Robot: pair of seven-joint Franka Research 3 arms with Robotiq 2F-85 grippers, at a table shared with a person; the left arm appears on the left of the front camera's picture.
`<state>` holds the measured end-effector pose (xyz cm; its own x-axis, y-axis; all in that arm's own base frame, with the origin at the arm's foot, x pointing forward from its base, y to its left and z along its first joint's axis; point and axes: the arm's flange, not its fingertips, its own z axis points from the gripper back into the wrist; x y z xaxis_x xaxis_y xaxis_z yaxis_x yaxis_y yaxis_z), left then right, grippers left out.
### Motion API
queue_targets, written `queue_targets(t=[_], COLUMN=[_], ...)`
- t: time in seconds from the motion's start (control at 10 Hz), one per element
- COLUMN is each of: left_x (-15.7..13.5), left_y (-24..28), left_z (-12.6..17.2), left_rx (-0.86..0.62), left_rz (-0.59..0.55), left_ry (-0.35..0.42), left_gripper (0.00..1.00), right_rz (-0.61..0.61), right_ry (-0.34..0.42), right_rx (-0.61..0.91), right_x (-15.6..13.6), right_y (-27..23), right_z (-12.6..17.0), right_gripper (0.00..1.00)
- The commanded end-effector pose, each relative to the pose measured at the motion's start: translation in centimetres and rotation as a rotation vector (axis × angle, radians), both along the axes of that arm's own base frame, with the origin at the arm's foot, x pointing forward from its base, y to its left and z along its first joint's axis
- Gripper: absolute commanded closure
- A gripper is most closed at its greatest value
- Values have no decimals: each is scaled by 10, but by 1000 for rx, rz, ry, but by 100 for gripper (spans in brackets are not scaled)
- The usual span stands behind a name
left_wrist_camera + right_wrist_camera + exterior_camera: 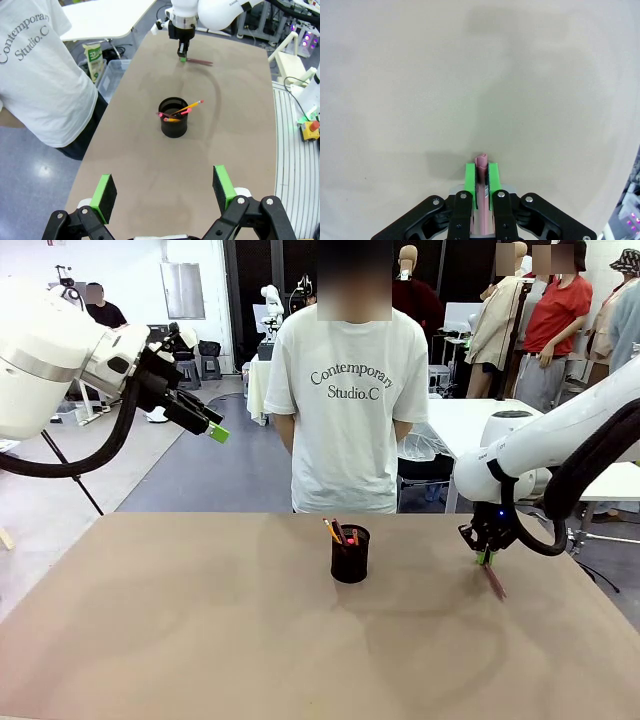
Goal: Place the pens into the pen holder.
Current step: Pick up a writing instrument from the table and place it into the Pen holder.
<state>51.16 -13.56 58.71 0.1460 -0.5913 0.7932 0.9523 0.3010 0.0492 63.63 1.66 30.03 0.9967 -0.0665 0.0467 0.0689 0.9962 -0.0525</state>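
1. Right gripper (pixel 486 558): lowered to the table (pixel 180 640) at the robot's right, jaws closed narrow on the maroon pen (pixel 494 580). In the right wrist view the pen (pixel 481 165) sits clamped between the green pads (pixel 469 182).
2. Pen axis: the maroon pen lies flat on the table, its free length running from the pads toward the robot's edge. The grip is at the far end, not the middle.
3. Target: the black mesh pen holder (pixel 350 554) stands upright near the table centre, well apart from the right gripper, toward the robot's left. It already holds a yellow pencil (pixel 187 108) and a pen with pink ends (pixel 170 116), both leaning.
4. Nearer arm: the right arm; the table between pen and holder is bare.
5. Left gripper (pixel 165 187): raised well above the table, jaws wide, holding nothing.
6. Judged risk: with an end grip, the pen may swing on lifting; the leaning pens narrow the holder's mouth.
7. A person (pixel 345 390) stands at the far edge, hands out of sight.
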Motion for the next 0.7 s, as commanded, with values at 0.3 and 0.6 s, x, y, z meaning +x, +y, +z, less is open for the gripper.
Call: queue_targets(t=[0.3, 0.6], left_x=[0, 0], left_y=[2, 2], left_z=[1, 1], left_rx=[1, 1], left_rz=[7, 7], left_ry=[-2, -2], left_gripper=[0, 0], right_rz=[30, 87], right_ry=[42, 60], right_rx=[136, 332], right_x=[0, -8], right_y=[-11, -27], right_z=[6, 32], right_gripper=[100, 100])
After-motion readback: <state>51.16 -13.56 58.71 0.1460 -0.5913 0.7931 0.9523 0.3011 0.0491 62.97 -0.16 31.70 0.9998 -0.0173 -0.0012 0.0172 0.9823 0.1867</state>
